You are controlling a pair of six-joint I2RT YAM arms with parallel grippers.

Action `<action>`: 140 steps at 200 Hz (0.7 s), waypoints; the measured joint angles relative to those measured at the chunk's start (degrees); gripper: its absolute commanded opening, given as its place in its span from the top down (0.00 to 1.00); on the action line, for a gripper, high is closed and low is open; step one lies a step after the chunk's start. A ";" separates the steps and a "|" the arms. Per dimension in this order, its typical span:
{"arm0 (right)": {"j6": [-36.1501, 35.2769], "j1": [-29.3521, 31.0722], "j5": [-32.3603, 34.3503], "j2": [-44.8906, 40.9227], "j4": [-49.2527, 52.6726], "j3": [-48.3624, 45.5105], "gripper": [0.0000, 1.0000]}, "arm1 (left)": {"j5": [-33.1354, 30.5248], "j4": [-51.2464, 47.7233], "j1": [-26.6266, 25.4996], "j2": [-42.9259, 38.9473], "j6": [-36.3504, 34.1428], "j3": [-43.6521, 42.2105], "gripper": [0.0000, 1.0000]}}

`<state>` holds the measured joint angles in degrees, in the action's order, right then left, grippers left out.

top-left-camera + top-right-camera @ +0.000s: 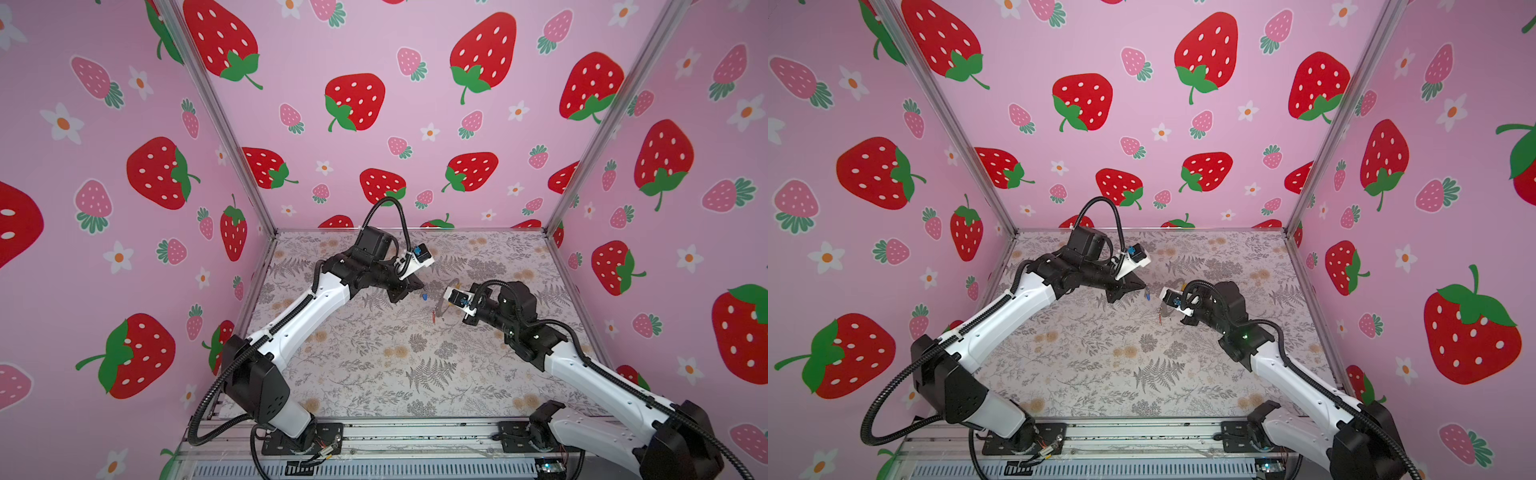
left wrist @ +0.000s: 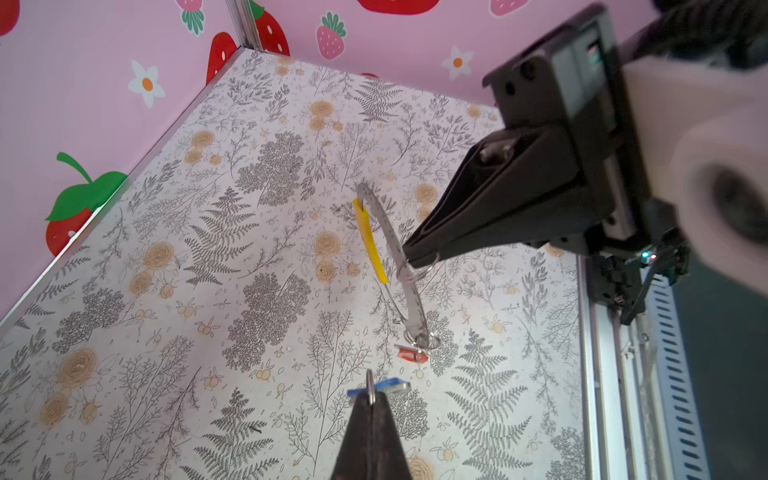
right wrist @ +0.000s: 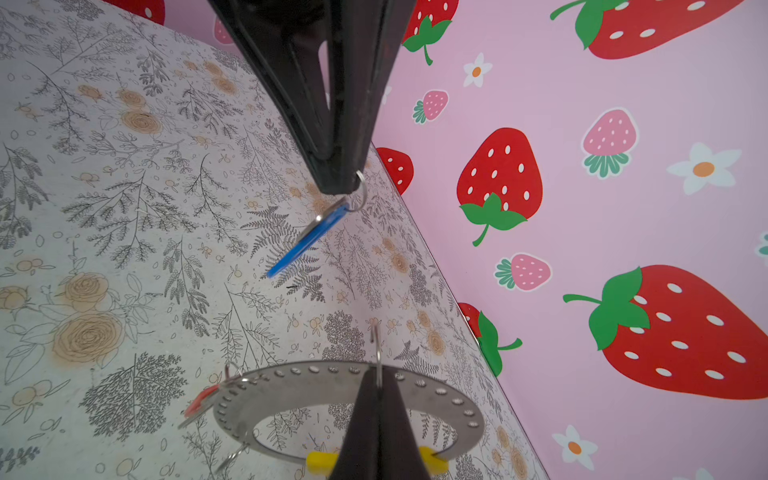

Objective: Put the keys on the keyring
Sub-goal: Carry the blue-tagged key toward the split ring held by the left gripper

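Small split ring [image 3: 360,191] of blue-tagged key [image 3: 307,239] clamped in left tool [image 3: 338,185], near keyring [image 3: 291,380]. Keyring pinched by right tool [image 2: 411,259]; red-tagged key [image 2: 411,354] hung from it. Hoop best kept steady, split ring eased on slowly.

I work in a robot test booth: pink strawberry-print panels [image 1: 415,124] on aluminium posts [image 1: 222,124] wall in my left gripper [image 1: 420,287], a floral-papered table [image 1: 374,374] lies beneath it, and behind it my arms' bases [image 1: 303,442] bolt to a metal rail [image 1: 415,434].
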<state>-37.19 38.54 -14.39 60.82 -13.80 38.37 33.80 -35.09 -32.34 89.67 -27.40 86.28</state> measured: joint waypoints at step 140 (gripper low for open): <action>-4.76 4.61 3.58 0.09 -2.03 4.44 0.99 | 7.82 -2.86 -1.27 -0.07 3.32 2.47 1.00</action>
<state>-41.95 43.16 -10.81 60.90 -15.84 42.81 41.63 -37.95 -33.61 89.60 -24.08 88.75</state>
